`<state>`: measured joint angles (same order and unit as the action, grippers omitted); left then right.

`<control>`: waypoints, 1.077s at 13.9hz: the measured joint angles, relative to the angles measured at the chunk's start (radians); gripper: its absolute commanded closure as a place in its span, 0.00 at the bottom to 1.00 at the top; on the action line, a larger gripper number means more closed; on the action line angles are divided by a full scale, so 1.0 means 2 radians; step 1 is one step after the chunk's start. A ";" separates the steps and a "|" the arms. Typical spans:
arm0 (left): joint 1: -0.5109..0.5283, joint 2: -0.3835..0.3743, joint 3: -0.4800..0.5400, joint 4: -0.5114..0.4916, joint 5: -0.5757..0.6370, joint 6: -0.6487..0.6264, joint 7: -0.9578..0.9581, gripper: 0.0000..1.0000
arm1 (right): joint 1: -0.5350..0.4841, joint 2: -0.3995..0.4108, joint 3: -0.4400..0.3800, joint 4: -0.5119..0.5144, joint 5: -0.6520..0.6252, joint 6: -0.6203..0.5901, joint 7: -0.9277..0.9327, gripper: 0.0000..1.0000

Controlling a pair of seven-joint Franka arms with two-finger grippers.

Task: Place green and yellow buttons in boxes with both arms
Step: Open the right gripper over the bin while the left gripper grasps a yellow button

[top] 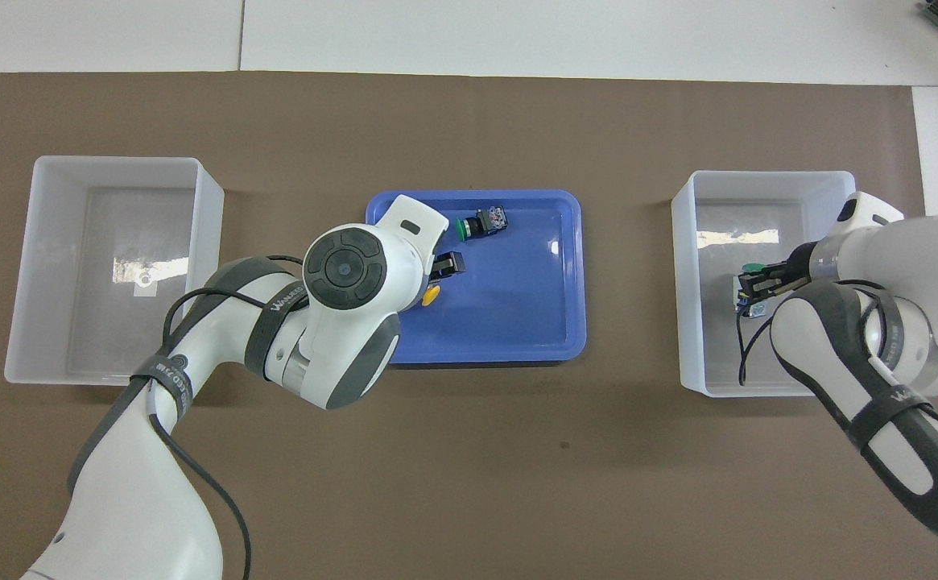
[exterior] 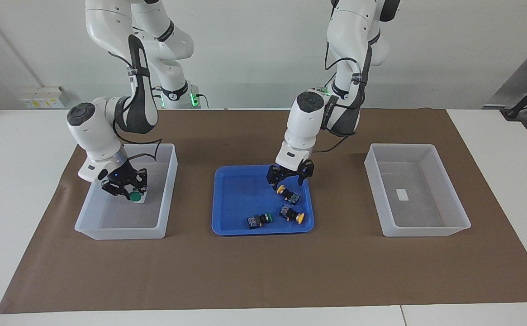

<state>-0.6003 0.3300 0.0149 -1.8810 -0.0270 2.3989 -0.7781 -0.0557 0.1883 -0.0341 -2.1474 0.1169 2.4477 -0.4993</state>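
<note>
Right claw point(exterior: 127, 192) is down inside its bin point(exterior: 169, 181), pinching a green button point(exterior: 135, 196). Left claw point(exterior: 290, 177) hangs wide open above the blue tray point(exterior: 231, 199), a yellow button point(exterior: 282, 189) right beneath it.

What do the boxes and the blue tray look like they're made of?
Boxes: likely thin translucent plastic, semi-matte; the mat shows faintly through their whitish walls. Blue tray: probably moulded opaque plastic with a glossy finish; rounded corners and a light glint in the overhead view suggest it.
</note>
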 measured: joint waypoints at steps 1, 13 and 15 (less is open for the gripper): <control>0.001 0.001 0.001 -0.002 0.000 0.000 -0.001 0.00 | 0.000 0.000 0.000 -0.001 0.000 0.000 0.000 0.40; 0.004 0.028 0.005 -0.006 0.000 0.011 -0.146 0.00 | 0.006 -0.045 0.003 0.017 0.003 -0.030 0.018 0.00; 0.002 0.029 0.003 -0.005 0.000 0.012 -0.167 0.00 | 0.013 -0.072 0.008 0.031 0.004 -0.065 0.044 0.00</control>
<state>-0.5971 0.3884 0.0199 -1.8916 -0.0270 2.4224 -1.1113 -0.0305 0.0435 -0.0180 -2.0852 0.1245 2.3173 -0.4113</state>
